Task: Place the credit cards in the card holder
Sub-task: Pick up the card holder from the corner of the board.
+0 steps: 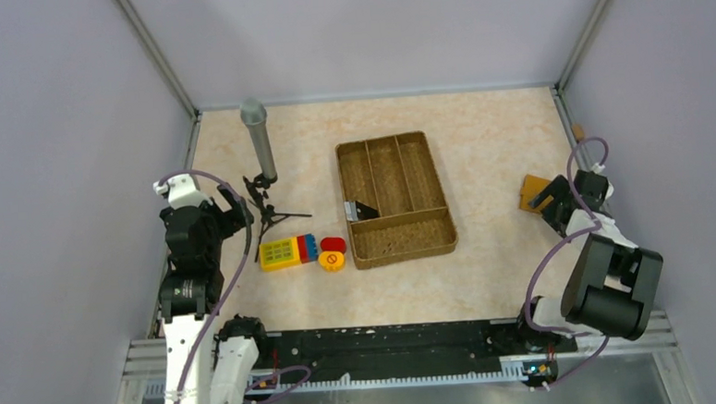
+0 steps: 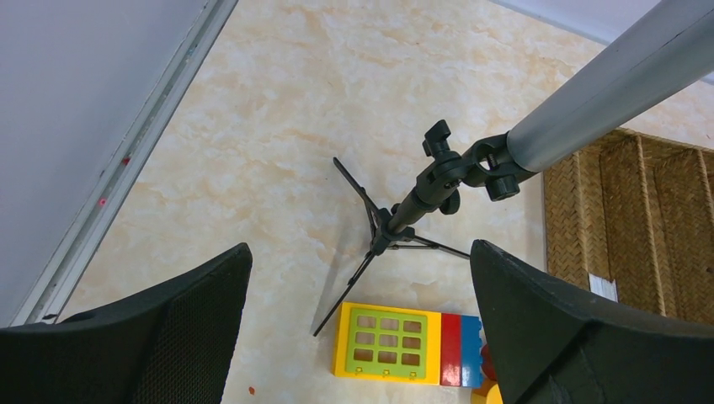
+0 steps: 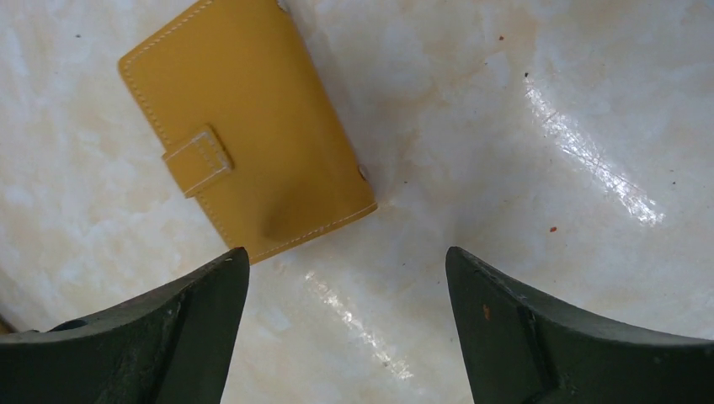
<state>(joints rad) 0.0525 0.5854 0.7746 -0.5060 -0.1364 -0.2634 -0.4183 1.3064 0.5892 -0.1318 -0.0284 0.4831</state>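
Note:
The card holder is a tan-orange folded wallet, closed with its snap tab across the edge. It lies flat on the table at the far right. My right gripper hovers open just short of the holder's near corner, with bare table between its fingers. In the top view this gripper covers part of the holder. Dark and white flat pieces that look like the credit cards lie in the woven tray. My left gripper stands open and empty at the far left.
A woven brown divided tray sits mid-table. A grey microphone on a black tripod stands left of it, directly ahead of my left gripper. A yellow, red and blue toy block, a red piece and a yellow disc lie nearby. Walls enclose three sides.

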